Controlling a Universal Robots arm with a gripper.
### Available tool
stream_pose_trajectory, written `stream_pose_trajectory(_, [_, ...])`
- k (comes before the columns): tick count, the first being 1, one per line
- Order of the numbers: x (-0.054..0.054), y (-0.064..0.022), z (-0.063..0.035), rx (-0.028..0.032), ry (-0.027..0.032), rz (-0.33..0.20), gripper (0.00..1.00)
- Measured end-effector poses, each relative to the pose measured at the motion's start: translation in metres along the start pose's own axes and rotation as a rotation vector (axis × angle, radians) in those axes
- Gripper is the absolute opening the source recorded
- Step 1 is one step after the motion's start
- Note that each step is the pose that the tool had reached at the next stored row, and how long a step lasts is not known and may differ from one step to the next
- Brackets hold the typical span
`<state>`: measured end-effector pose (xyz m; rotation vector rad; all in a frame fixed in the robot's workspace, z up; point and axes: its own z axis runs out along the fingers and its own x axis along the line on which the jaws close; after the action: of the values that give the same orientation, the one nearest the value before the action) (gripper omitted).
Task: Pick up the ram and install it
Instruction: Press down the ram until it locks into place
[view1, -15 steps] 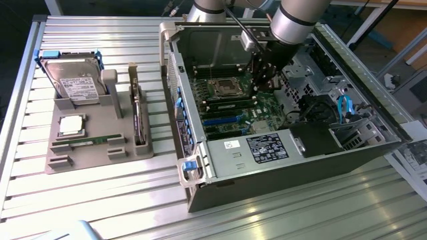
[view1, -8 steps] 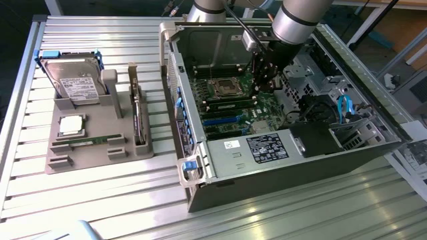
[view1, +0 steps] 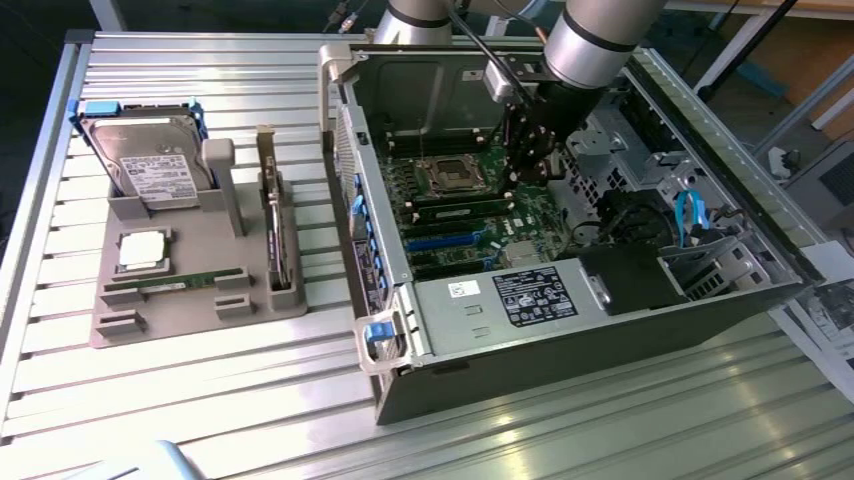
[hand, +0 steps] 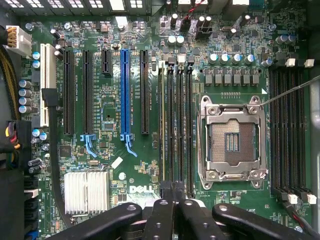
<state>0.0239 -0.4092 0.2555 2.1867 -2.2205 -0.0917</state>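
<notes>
Slatted metal table (view1: 200, 400), one open computer case (view1: 561, 330), the arm reaching inside it.
Well off to the exterior view's left of the gripper (view1: 534, 165) sits one grey tray (view1: 160, 325) with one hard drive (view1: 147, 160), one processor chip (view1: 142, 250), one ram (view1: 167, 285) lying flat and one upright expansion card (view1: 274, 225). The gripper (hand: 172, 197) is closed, empty, just above the memory slots (hand: 177, 125); a second stick (hand: 162, 125) seems seated there, beside one bare processor socket (hand: 232, 142).

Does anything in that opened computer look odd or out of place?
Nothing looks damaged or spilled. The processor socket sits empty, and the silver chip lies outside on the grey holder.
</notes>
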Motion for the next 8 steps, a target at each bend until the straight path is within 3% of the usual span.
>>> stream_pose_trajectory(3, [0.0000, 0.0000, 0.0002, 0.0003, -0.0008, 0.011, 0.10])
stream_pose_trajectory(8, [0.0000, -0.0001, 0.0015, 0.0027, -0.0066, 0.112, 0.10])
